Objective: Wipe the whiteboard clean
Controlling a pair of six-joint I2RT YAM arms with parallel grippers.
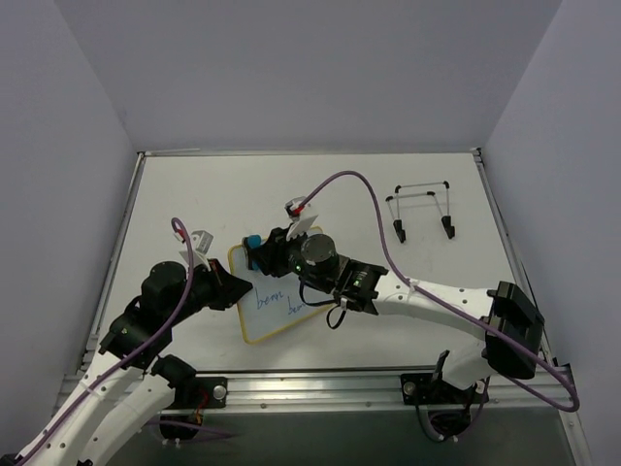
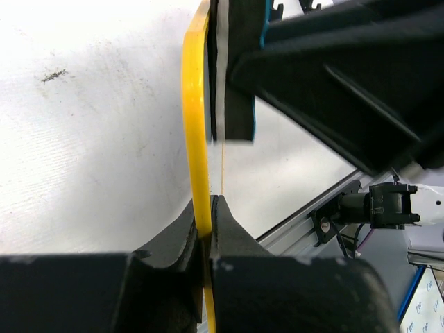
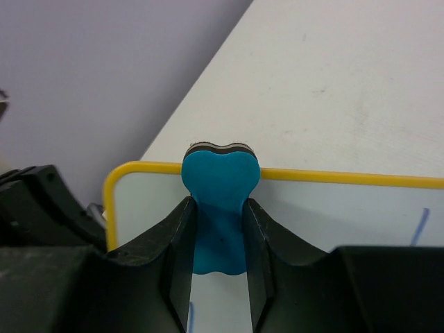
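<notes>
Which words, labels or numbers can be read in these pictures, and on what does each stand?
"be...": upper blue handwritten word on the whiteboard; its other letters are too small to read.
"be...": lower word there; the right arm covers its end.
Nothing else is readable.

In the top view the right gripper (image 1: 262, 252) and its wrist cover the board (image 1: 264, 318) from 12 to 3 o'clock. This cuts short the blue writing (image 1: 270, 301), which is too small to read in full, and leaves the eraser (image 1: 253, 240) a mere blue speck. The left wrist view shows the board edge-on, its face unseen and its frame running off at 12 o'clock, with the right arm a dark blur at 2 o'clock. In the right wrist view the fingers hide only the sides of the eraser's lower half, and the board runs off at 3 o'clock.
</notes>
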